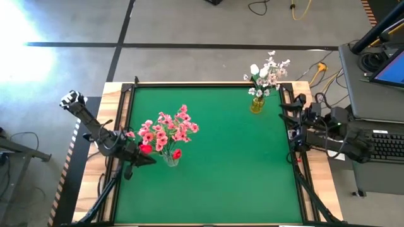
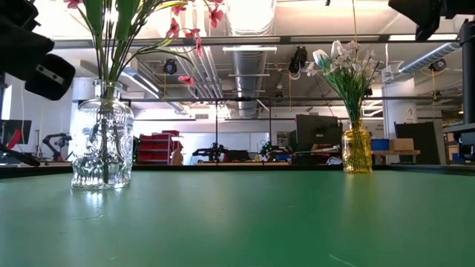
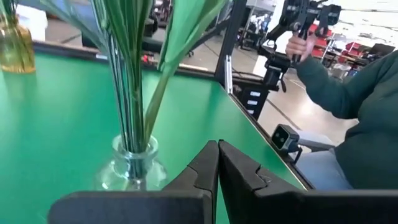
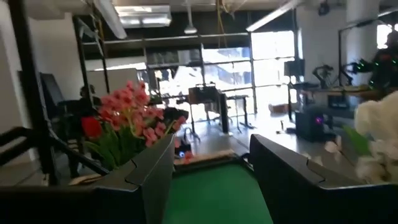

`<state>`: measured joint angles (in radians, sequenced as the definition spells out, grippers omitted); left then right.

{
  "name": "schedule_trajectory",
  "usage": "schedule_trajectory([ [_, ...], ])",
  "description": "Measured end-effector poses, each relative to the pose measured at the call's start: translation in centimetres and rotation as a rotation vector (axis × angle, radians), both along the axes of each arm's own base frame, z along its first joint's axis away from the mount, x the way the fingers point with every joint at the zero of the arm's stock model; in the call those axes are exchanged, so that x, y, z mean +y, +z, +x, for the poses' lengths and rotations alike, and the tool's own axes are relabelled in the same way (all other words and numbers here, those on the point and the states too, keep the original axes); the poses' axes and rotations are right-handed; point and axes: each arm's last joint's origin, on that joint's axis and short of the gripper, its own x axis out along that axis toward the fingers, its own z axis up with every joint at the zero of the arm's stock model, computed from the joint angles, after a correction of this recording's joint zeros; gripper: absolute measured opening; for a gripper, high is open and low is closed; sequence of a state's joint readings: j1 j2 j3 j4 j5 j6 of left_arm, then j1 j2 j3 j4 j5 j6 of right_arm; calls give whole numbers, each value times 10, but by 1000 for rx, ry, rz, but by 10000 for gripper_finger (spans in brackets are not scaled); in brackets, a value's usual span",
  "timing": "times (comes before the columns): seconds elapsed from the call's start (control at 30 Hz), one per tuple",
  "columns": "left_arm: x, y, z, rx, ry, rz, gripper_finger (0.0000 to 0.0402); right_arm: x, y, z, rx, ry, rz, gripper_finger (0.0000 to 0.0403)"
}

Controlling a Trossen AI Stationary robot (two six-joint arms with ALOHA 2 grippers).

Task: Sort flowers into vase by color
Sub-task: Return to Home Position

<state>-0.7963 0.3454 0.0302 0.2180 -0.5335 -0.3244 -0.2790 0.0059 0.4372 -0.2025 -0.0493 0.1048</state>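
**Now: pink and red flowers in the clear vase, white flowers in the yellow vase, an arm at each side**

Pink blossom sprays (image 1: 167, 129) and red tulips (image 1: 176, 153) stand together in a clear glass vase (image 1: 170, 161). The vase is on the left half of the green worktop (image 1: 221, 176). From table height I see that it is ribbed glass (image 2: 102, 144), and the green stems rise upright from its neck and fan out.

White tulips (image 1: 254, 69) and small white-blossom sprays (image 1: 273, 74) stand in a yellow vase (image 1: 257, 104). It sits at the back right corner of the worktop, close to the side rail. In the level view the yellow vase (image 2: 357, 148) is farther off and to the right. The two vases are well apart, with bare green between them.

My left gripper (image 1: 144, 159) is low at the left side of the worktop, just beside the clear vase. I cannot tell whether it touches the glass. In its wrist camera the jaws are pressed together with nothing between them, and the vase neck (image 3: 132, 158) is just beyond their tips.

My right gripper (image 1: 285, 116) is over the right rail, near the yellow vase, and points across the worktop. In its wrist camera the jaws stand wide apart and empty. The pink and red bunch (image 4: 127, 115) shows beyond the left jaw.

Past the worktop's edge, the left wrist camera shows a person in a dark green sleeve (image 3: 348, 93). One hand (image 3: 300, 45) is raised to a dark fixture.
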Motion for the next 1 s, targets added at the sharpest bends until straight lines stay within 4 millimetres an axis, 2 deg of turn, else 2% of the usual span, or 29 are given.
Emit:
schedule_trajectory([
  [0.2, 3, 2, -3, -46, 2, 37, 0, -3, -18, 13, -19, 27, 1, 203],
  [0.37, 8, 0, -5, -36, 73, 70, 0, -3, -45, 30, -113, 203, -70, 203],
  [0.53, 13, 3, -6, -67, 163, 97, 0, -5, -76, 40, -178, 247, -65, 203],
  [1.0, 26, 5, -7, -96, 323, 211, 0, -2, -90, 50, -26, 299, -89, 203],
])
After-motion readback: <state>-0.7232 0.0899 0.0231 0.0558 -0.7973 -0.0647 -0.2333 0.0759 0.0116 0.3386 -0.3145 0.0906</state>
